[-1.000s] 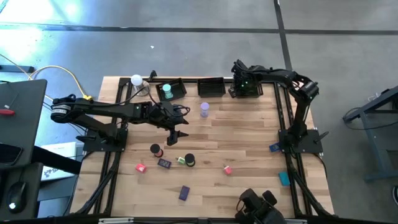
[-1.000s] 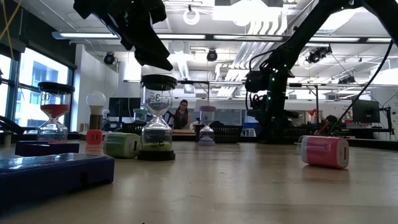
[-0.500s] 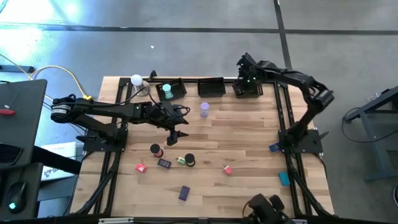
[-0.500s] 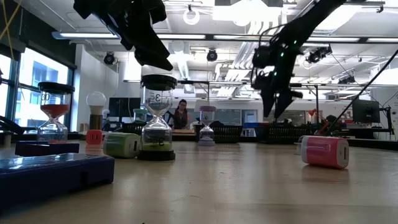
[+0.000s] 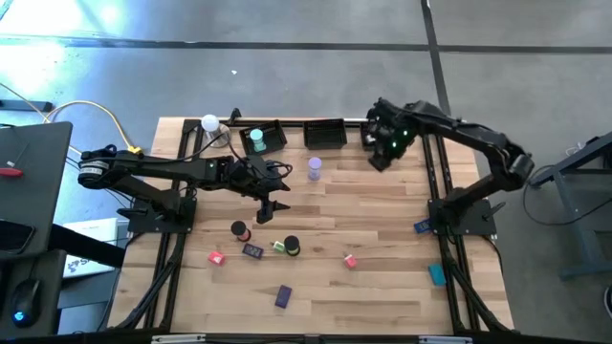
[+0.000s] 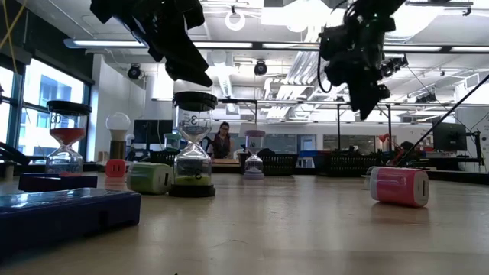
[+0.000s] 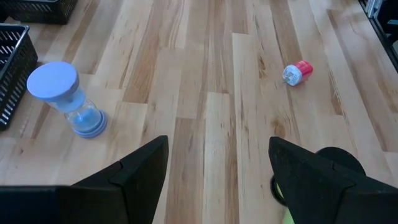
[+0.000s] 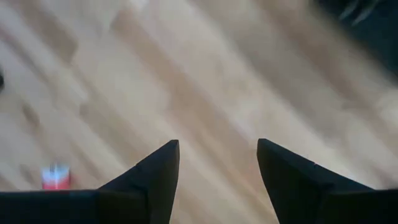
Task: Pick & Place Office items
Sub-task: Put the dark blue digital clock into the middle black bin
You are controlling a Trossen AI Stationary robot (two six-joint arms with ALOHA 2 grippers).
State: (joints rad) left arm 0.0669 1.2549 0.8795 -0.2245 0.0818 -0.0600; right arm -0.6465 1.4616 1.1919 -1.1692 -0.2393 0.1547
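The left gripper (image 5: 271,208) hangs wide and empty over the table's (image 5: 382,220) middle; the right gripper (image 5: 380,158) (also wide, empty) hovers near the far edge. Small office items (image 5: 287,247) lie scattered toward the near edge.

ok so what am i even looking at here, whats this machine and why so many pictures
It is a robot with two dark arms at a wooden table, photographed at one moment from four cameras. One looks straight down from above, one sits at table-top level, and one rides on each wrist, looking past that arm's two fingers.

The left gripper hangs open over the middle of the table, holding nothing. The right gripper is raised near the far edge by the black trays, also open and empty.

Scattered on the table are small office items: little sand timers such as a lilac one and a black one, plus small pink and blue blocks.
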